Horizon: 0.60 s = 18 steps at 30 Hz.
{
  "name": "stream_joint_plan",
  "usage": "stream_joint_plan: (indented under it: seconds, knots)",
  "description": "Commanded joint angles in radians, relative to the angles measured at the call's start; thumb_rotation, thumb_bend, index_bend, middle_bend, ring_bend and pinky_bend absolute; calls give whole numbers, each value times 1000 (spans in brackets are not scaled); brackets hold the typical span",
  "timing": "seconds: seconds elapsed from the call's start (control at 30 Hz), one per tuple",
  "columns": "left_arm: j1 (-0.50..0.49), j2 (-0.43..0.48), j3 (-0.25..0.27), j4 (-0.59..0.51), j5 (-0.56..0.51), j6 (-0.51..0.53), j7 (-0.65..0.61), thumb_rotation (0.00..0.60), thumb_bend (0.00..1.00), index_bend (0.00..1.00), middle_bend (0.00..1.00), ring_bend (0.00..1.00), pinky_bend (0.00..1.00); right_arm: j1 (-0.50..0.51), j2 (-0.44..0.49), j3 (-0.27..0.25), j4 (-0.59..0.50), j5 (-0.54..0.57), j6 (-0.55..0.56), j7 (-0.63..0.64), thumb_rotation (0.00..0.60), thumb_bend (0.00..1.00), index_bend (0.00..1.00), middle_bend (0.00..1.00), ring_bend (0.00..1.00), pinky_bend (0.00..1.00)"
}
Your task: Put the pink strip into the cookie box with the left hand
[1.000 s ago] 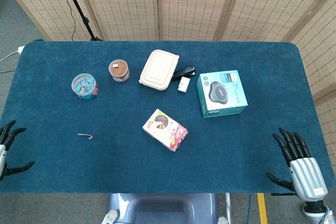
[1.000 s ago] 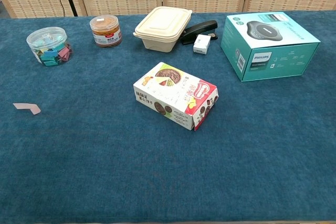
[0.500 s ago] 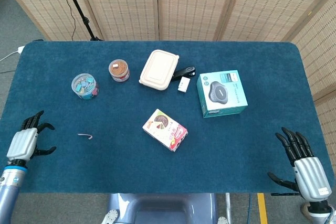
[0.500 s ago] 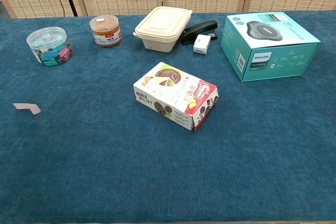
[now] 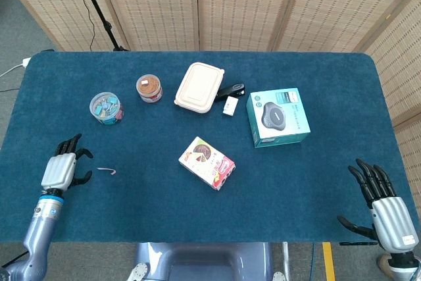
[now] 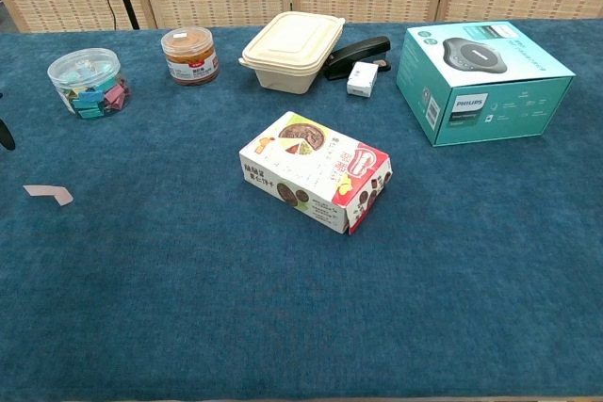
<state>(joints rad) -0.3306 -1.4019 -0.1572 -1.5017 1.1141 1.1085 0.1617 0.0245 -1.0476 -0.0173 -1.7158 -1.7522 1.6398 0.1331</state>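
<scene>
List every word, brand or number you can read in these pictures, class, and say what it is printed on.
"PHILIPS": front side of the teal box.
Cookie box: printed text, too small to read.
Brown-lidded jar: label blurred, unreadable.
Small white box by the stapler: print unreadable.

"PHILIPS" on teal box [image 6: 485,77]

blue table [image 5: 316,182], boxes, jars, stapler

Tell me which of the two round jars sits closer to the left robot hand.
The clear jar of colourful clips; the orange-lidded jar stands farther from the left robot hand.
</scene>
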Motion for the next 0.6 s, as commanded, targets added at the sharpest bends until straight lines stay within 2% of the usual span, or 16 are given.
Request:
stream_joint_plan:
  seconds: [0.03,0.6]
  knots:
    - [-14,-21,-2,19,-20,-16,10,600,317,422,0,0,0,1,2,1,1,2,-2,3,600,0,0,0,0,0]
    - [-40,-91,6,101,-50,-42,13,600,340,440,0,0,0,1,8,2,3,8,-1,22,600,0,2,0,0,0]
